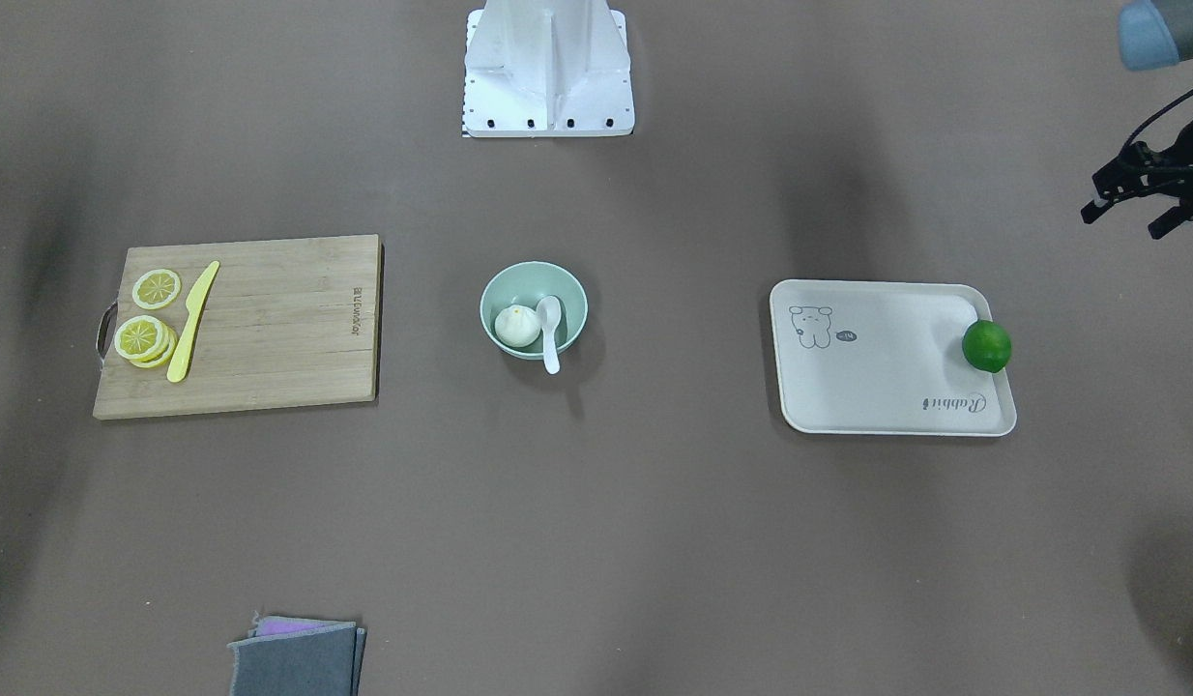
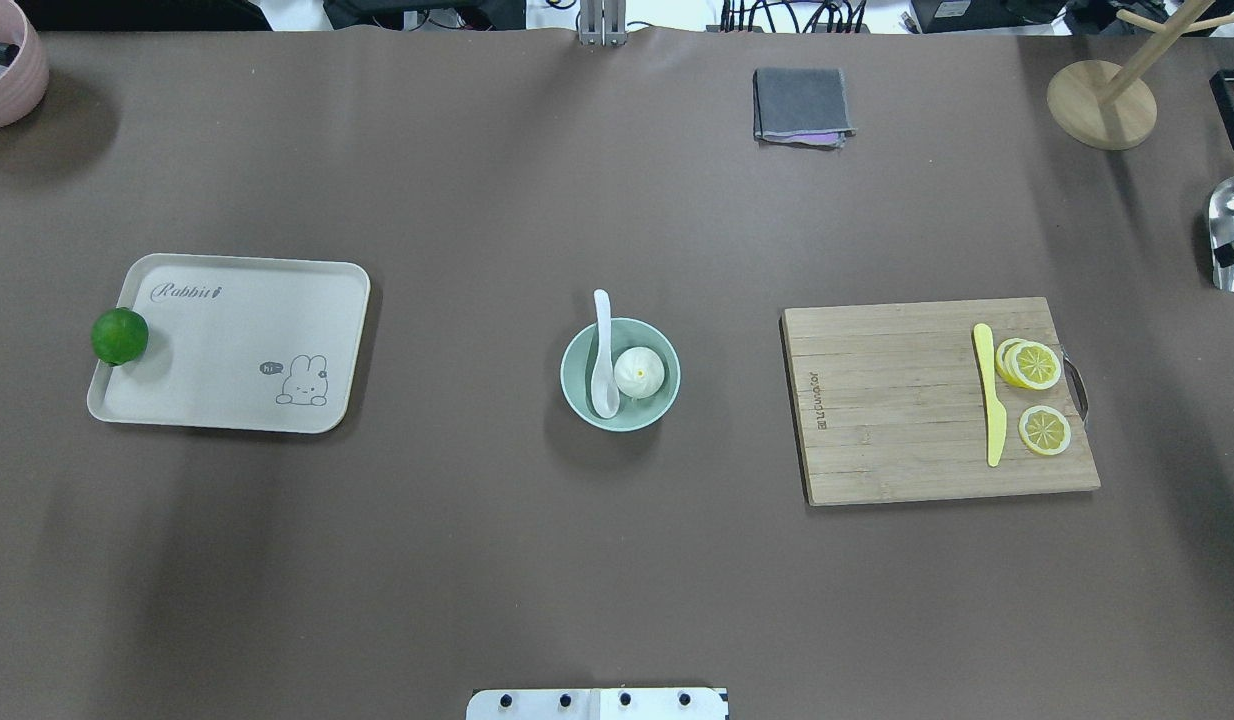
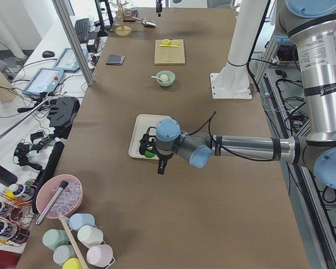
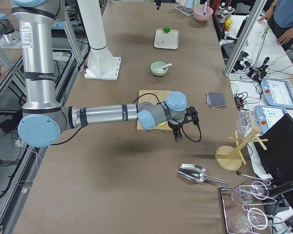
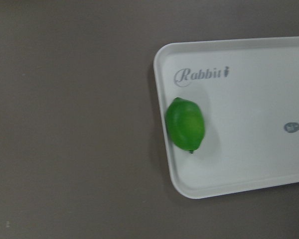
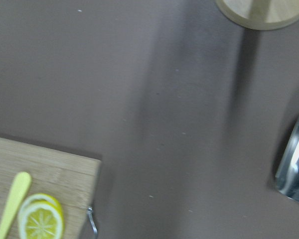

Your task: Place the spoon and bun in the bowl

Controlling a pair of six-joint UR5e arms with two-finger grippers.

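Note:
The pale mint-green bowl [image 2: 577, 396] stands at the table's middle. The white bun [image 2: 638, 372] lies inside it on the right. The white spoon [image 2: 604, 352] lies in it beside the bun, with its handle sticking out over the far rim. The bowl [image 1: 534, 270], bun [image 1: 517, 326] and spoon [image 1: 550, 327] also show in the front view. My left gripper [image 1: 1126, 220] hovers off the tray's outer end, fingers apart and empty. My right gripper [image 4: 178, 134] hangs beyond the cutting board's outer end; it is open.
A white tray [image 2: 227, 400] with a green lime [image 2: 119, 336] on its edge lies on the left. A wooden cutting board [image 2: 897, 400] with lemon slices [image 2: 1035, 366] and a yellow knife [image 2: 992, 400] lies on the right. A grey cloth [image 2: 802, 105], wooden stand [image 2: 1102, 100] and metal scoop [image 2: 1232, 230] sit farther off.

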